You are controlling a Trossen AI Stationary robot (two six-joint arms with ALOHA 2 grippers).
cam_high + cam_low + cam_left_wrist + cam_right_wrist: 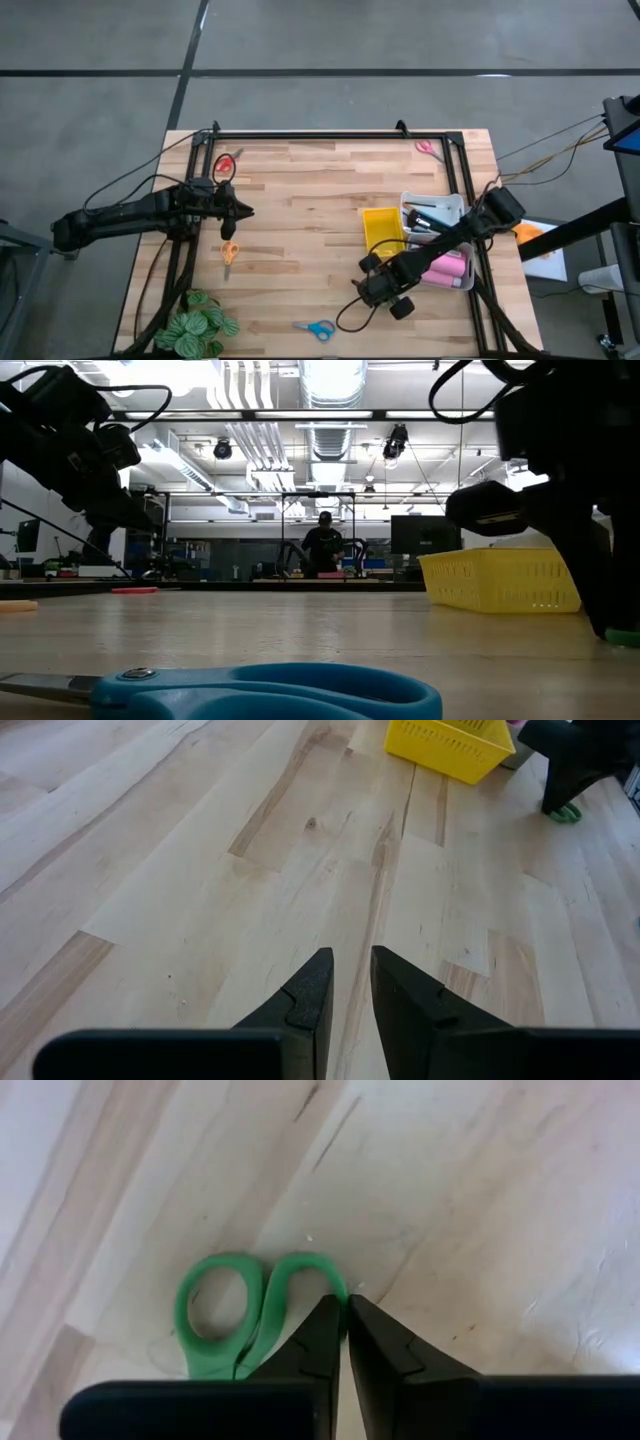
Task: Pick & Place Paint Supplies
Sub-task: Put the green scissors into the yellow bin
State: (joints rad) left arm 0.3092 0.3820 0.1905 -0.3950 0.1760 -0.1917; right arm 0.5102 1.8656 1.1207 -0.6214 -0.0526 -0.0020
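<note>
Already the white tray [452, 208] held brushes [428, 222] and the bin beside it pink bottles [448, 270]. Down on the surface [300, 250], the right gripper [345, 1320] was pressed together on the green scissors [235, 1315], near the front. The left gripper [350, 990], slightly parted, held nothing. Red [224, 164], orange [229, 253], blue [316, 327] and pink scissors [428, 149] remained, scattered toward the edges; the middle offered open room.

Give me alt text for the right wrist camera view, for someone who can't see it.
The right gripper has its two dark fingers closed together on the rim of one handle loop of a pair of green-handled scissors, which lie flat on the light wooden table. Only the two handle loops show; the blades are hidden behind the fingers.
</note>
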